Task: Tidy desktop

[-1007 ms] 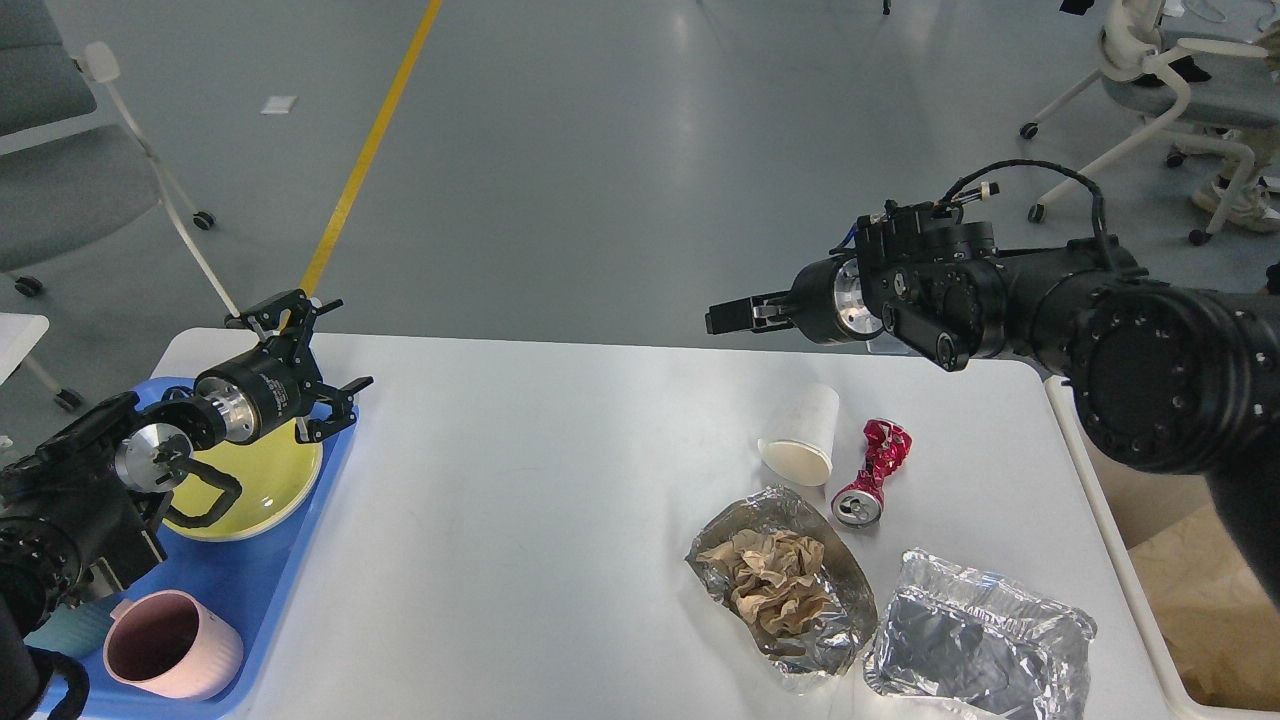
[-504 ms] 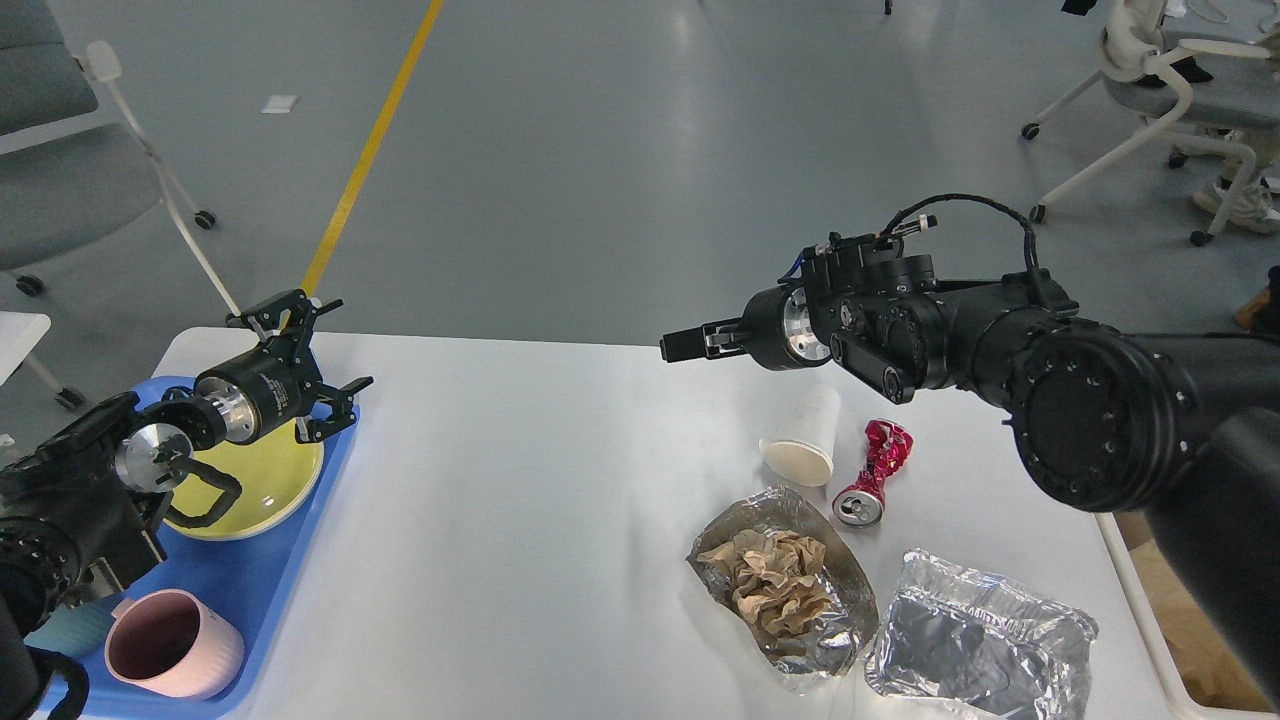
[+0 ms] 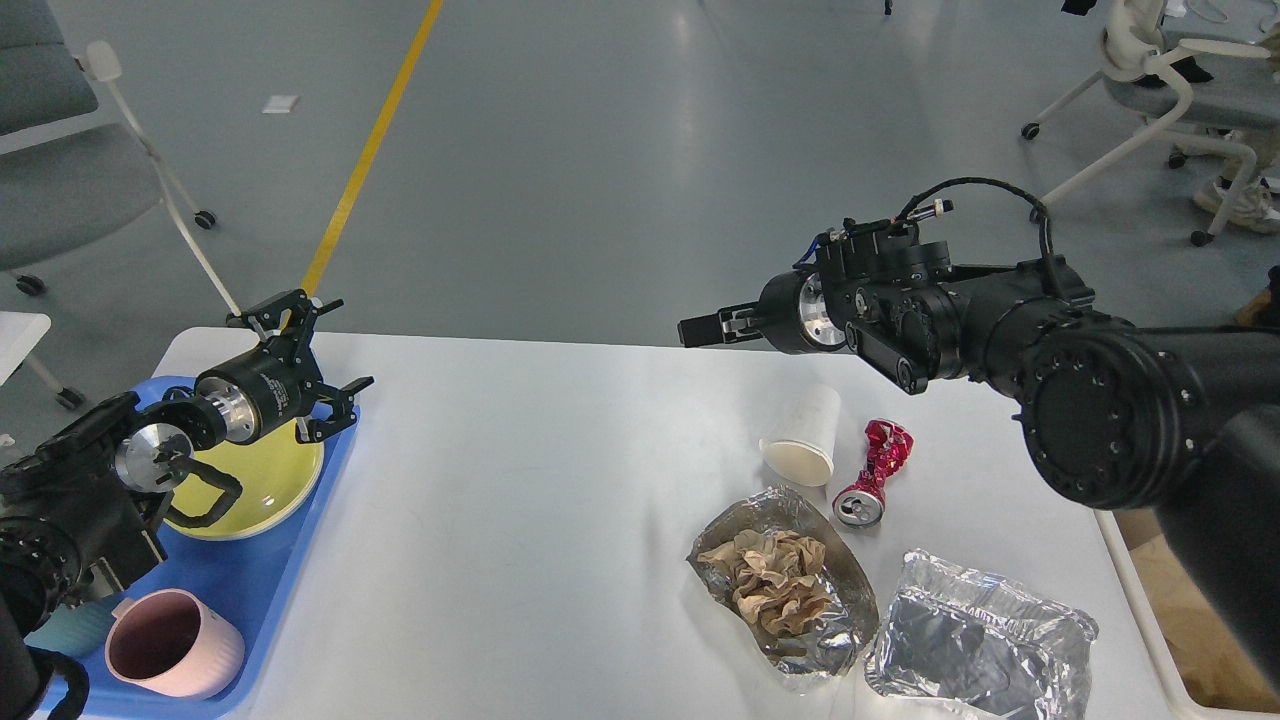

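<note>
The white desktop (image 3: 520, 500) carries litter on its right half: a white paper cup (image 3: 800, 440) lying on its side, a crushed red can (image 3: 872, 470), a foil sheet holding crumpled brown paper (image 3: 780, 585), and an empty foil container (image 3: 975, 640). My right gripper (image 3: 702, 328) hovers above the table's far edge, up and left of the cup, holding nothing; its dark fingers cannot be told apart. My left gripper (image 3: 315, 355) is open and empty above the yellow plate (image 3: 260, 480).
A blue tray (image 3: 250, 580) at the left edge holds the yellow plate and a pink mug (image 3: 170, 645). A cream bin's rim (image 3: 1150, 620) stands just past the table's right edge. Office chairs stand on the floor behind.
My right arm swung left and down toward the table, then drew back a little right and up. The left arm and the litter have not moved.
</note>
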`<state>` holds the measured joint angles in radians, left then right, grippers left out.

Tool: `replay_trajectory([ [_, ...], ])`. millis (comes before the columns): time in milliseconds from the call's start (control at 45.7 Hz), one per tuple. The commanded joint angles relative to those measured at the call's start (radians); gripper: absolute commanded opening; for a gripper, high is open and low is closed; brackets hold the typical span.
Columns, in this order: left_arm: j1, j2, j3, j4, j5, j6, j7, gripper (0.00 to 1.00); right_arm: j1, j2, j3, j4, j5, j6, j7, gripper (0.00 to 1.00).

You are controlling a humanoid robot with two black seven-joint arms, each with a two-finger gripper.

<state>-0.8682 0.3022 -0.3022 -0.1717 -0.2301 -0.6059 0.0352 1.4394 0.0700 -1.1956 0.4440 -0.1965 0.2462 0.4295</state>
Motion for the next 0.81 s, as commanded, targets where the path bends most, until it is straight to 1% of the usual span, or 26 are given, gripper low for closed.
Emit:
replay_trajectory([
  [0, 0.0, 0.0, 0.0, 0.0, 0.0, 0.0, 0.0, 0.96, -0.005, -0.024, -0.01, -0.037, 0.005, 0.005, 0.002, 1.0],
  [88, 0.0, 0.0, 0.0, 0.0, 0.0, 0.0, 0.0, 0.96, -0.011, -0.041, 0.001, -0.068, -0.008, 0.01, 0.002, 1.0],
  [285, 0.0, 0.0, 0.0, 0.0, 0.0, 0.0, 0.0, 0.96, -0.01, -0.068, 0.007, -0.076, -0.004, 0.01, 0.002, 1.0],
  [438, 0.0, 0.0, 0.0, 0.0, 0.0, 0.0, -0.001, 0.96, -0.001, -0.117, 0.024, -0.077, -0.004, 0.01, 0.002, 1.0],
  [591, 0.0, 0.0, 0.0, 0.0, 0.0, 0.0, 0.0, 0.96, -0.004, -0.2, 0.027, -0.079, -0.007, 0.01, 0.005, 1.0],
  [788, 0.0, 0.0, 0.0, 0.0, 0.0, 0.0, 0.0, 0.96, -0.017, -0.236, 0.028, -0.079, -0.008, 0.01, 0.006, 1.0],
])
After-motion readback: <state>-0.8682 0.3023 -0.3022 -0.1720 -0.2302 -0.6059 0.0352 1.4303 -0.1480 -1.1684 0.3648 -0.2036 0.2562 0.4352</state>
